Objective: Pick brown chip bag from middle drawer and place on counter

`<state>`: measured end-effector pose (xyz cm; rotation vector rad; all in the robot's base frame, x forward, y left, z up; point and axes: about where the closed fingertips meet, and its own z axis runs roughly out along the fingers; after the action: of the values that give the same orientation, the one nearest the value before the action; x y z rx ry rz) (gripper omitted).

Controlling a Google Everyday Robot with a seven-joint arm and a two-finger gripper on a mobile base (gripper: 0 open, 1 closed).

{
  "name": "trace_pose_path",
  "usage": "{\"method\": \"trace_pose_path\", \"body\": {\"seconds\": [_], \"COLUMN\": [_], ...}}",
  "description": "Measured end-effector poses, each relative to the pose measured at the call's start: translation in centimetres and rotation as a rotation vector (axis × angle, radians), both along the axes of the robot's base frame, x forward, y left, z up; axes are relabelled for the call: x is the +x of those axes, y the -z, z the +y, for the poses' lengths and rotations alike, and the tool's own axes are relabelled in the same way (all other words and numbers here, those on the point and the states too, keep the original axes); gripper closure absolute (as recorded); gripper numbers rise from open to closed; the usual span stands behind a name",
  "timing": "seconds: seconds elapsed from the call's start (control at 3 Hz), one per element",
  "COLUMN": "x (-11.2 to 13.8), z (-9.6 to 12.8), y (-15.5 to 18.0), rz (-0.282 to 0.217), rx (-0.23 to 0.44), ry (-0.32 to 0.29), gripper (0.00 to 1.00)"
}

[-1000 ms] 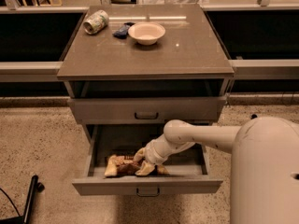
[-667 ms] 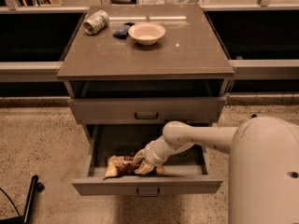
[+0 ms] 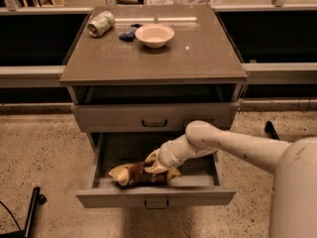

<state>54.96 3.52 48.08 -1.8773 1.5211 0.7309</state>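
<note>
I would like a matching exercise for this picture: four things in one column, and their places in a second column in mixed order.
Things
1. brown chip bag
2. bowl
3. can
4. gripper

Places
A. on its side at the back left corner of the counter
B. lying inside the open middle drawer
C. upright on the counter, next to the dark blue packet
D. down in the drawer, at the right part of the bag

Pairs: 1-B, 2-C, 3-A, 4-D.
</note>
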Motion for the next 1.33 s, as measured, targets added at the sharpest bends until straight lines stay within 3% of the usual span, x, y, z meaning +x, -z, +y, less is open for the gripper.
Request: {"method": "trace_pose_path", "body": {"seconds": [0.33,0.67,1.0,1.33], "x": [0.5,0.1,-0.1,-0.1], "z": [-3.5,-8.7,-12.7,-12.7], "y": [-9.5,-16.9,-23.4,-23.4], "rz": [-0.094,-0.165,-0.244,-0.244], "rx": [0.142,0.205,0.207,0.207], "ry": [0.007,0.011,0.008,0.008], "gripper": [1.0,1.0,1.0,1.0]}}
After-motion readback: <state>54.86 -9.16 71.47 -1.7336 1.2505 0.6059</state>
